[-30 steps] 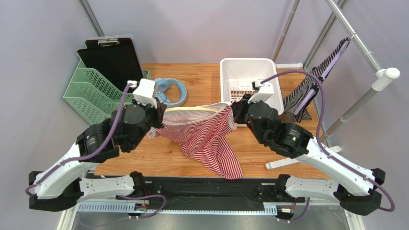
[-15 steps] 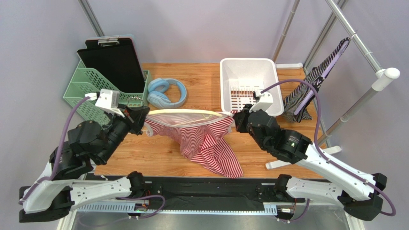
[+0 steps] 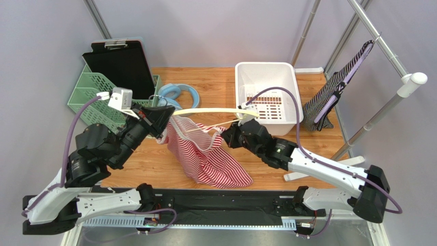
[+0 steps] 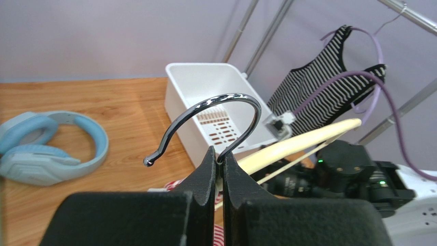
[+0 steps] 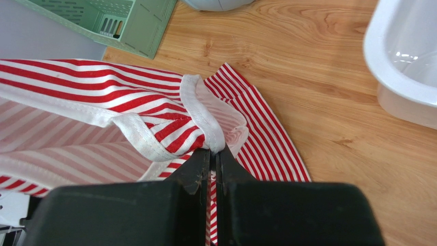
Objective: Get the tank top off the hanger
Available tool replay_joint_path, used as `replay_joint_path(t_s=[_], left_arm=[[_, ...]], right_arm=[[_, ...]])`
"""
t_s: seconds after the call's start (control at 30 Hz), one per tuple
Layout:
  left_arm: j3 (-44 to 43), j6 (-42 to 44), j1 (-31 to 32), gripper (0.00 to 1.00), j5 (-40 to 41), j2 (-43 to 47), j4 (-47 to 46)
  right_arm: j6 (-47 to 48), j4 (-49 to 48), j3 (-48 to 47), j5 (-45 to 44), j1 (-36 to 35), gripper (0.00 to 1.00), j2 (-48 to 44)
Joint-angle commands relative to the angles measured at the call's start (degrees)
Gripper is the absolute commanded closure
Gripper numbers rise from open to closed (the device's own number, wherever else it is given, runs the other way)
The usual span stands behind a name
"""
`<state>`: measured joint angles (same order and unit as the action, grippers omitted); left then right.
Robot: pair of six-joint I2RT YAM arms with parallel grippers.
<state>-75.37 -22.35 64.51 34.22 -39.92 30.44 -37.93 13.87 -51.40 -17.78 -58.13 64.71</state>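
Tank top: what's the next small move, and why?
Probably the right gripper, shut on the tank top, should let go of it, with the hanger held at its hook by the left gripper: one hanger arm is bare, cloth hangs by the hook.

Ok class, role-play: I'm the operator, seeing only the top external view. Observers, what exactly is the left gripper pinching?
Observer: The left gripper is shut on the base of the hanger's metal hook.
Operator: And the other one?
Observer: The right gripper is shut on the white-trimmed edge of the red-and-white striped tank top.
Operator: Is any wood caught in that pinch?
Observer: No, the right wrist view shows only fabric between its jaws.
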Motion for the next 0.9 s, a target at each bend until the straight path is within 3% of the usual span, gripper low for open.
replay_joint_path(t_s=[0.0,0.2,0.3,0.5,0.63,0.67,0.87], left_arm=[[-0.3,-3.8,-0.1,1.0,-6.3,-2.8,-11.1],[1.2,-4.8,-0.1,1.0,-4.9,-4.4,-11.7],[1.8,-4.1,-0.1,1.0,-3.2,-4.6,-11.2],[1.7,-2.6,-0.1,1.0,-2.1,-3.4,-9.5],[1.5,-1.4,-0.1,1.0,-0.9,-2.4,-7.0],[1.5,-1.0,-0.1,1.0,-0.2,-1.9,-6.7],[-0.4,4.3,-0.1,1.0,4.7,-2.4,-2.7]], right_arm=[[-0.2,-11.4,-1.6,3.3,0.3,1.0,5.1],[-2.4,-20.3,1.8,7.1,0.2,1.0,10.0],[-2.7,-19.4,2.4,7.2,0.2,0.91,11.0],[1.8,-10.8,1.9,5.2,0.4,0.66,9.8],[5.9,-9.1,7.9,4.3,0.9,0.25,4.9],[6.1,-9.0,9.4,4.7,2.0,0.19,3.7],[6.6,-4.9,17.6,11.2,6.5,0.09,-11.4]])
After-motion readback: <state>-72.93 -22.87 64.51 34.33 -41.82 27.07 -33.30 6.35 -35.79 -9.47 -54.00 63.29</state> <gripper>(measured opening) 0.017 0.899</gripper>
